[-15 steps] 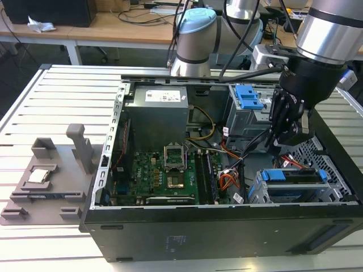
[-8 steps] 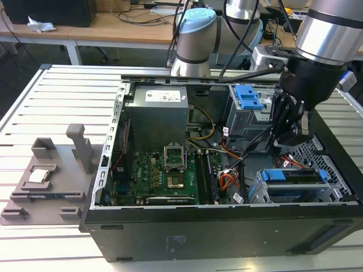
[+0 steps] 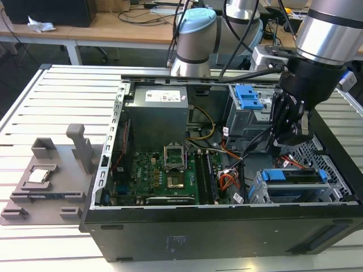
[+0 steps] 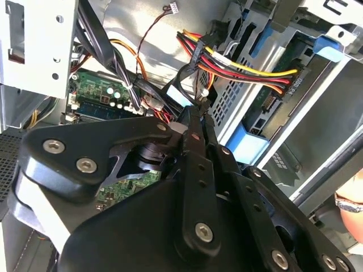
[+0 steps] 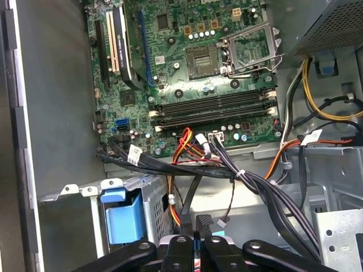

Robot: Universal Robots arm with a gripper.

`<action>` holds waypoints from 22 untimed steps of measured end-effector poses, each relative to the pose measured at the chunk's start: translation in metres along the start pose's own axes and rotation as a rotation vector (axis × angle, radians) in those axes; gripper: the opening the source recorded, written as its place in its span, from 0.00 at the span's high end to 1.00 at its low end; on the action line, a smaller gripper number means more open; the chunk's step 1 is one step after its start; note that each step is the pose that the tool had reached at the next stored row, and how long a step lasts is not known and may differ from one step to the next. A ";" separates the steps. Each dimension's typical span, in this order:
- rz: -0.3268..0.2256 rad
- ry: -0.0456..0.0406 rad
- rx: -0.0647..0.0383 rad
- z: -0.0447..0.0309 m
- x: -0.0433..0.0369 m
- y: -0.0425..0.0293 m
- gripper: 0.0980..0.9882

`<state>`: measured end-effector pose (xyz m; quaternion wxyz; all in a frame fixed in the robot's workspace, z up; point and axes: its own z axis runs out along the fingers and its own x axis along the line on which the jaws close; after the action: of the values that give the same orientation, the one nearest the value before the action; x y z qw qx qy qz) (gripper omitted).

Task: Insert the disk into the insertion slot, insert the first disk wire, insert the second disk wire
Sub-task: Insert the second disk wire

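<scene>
Disk, dark-topped in bright blue plastic carrier, standing on edge in perforated sheet-metal slot at exterior view's right. Black hand just above, pinching flat black wire. Red-yellow-black wire bundle ending in black plug at disk's edge.

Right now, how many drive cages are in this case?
2: the tall cage with the blue latch, farther back; the low cage holding the disk, in front; the arm may hide others.
</scene>
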<state>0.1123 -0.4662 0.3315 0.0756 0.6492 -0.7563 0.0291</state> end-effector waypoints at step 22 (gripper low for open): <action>-0.095 -0.0584 -0.008 -0.0092 0.0400 -0.0191 0.95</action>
<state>0.1260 -0.5070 0.3457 0.0572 0.6848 -0.7265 0.0037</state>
